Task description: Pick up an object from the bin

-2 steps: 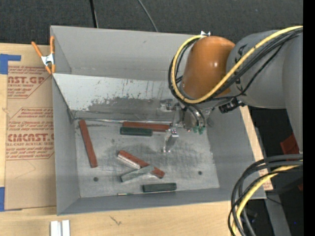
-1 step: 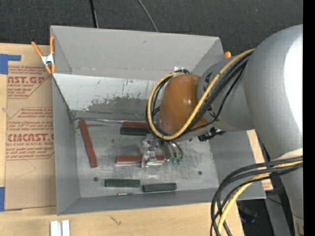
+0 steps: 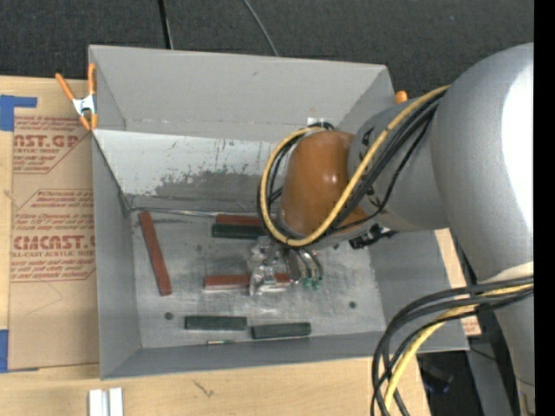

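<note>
Starting at the left of the bin [image 3: 113, 258]: a long red-brown stick [image 3: 156, 254] is seen lying apart, steeply slanted, top end toward the back wall. Nothing is being done to it.

Moving right, front of the floor: two dark green bars [image 3: 215, 322] [image 3: 280, 329] are laid nearly end to end, untouched. Further back, another dark green bar [image 3: 236, 230] is seen w/ a brown one just beside it.

Centre now: a short red-brown bar [image 3: 225, 281] lies flat on the bin floor, long axis approx. left-right, left end free, right end lost under the hand [image 3: 273, 276]. The hand is set low, right at that end; open or closed can't be told.

Right: the orange cover [image 3: 312, 185] and cables are seen above.

Progress, as judged: the approach looks done, but no lift is shown. A secure grip and the raise are left.
</note>
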You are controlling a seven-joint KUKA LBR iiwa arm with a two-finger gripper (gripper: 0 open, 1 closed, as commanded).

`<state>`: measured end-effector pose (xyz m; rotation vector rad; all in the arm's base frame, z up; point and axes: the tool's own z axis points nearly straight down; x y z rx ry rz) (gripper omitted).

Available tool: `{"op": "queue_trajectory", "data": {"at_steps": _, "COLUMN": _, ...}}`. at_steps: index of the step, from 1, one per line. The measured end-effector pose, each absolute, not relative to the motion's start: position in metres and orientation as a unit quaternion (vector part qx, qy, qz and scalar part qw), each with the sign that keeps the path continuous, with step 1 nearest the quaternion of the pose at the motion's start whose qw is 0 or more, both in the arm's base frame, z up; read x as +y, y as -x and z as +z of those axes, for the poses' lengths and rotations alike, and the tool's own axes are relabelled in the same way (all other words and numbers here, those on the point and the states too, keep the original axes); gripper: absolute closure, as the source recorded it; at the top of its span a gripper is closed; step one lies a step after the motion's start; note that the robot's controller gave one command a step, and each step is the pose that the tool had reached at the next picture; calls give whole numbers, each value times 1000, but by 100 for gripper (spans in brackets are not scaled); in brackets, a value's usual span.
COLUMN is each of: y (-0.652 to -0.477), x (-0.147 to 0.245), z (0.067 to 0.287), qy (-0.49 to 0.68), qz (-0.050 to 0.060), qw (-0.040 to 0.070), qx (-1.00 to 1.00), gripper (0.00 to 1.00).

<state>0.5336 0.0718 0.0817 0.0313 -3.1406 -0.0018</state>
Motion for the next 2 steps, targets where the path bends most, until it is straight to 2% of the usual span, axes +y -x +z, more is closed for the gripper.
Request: {"op": "queue_trajectory", "data": {"at_steps": 2, "y": -533, "x": 68, "z": 211, "qy": -13, "qz": 0, "qw": 0, "qx": -1000, "gripper": 100}}
